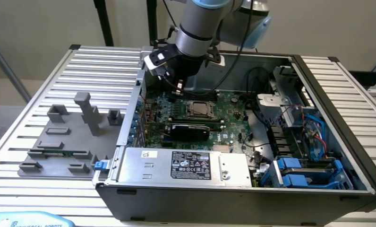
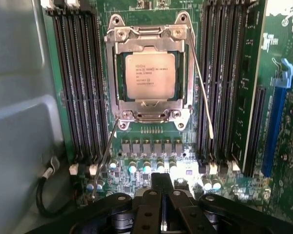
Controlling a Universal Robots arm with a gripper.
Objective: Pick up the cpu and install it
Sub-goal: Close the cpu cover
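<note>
Sitting flat inside the socket (image 2: 118, 68), the cpu (image 2: 150, 75) looks already placed. The gripper (image 2: 162, 182) hangs above the motherboard (image 2: 288, 161), its jaws pressed together and empty. I judge that any movement near the chip must be slow and must avoid the thin wire levers (image 2: 202, 92).

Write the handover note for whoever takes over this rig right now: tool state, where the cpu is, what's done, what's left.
The tool is shut and holds nothing. It hovers over the motherboard inside the open computer case, close to the socket.
The cpu lies flat in the socket, inside the metal frame, silvery top up.
Done: the cpu is out of the tool and seated, judging by how it lies.
Left: two wire levers run beside the frame. Whether they are latched cannot be told from here.
</note>
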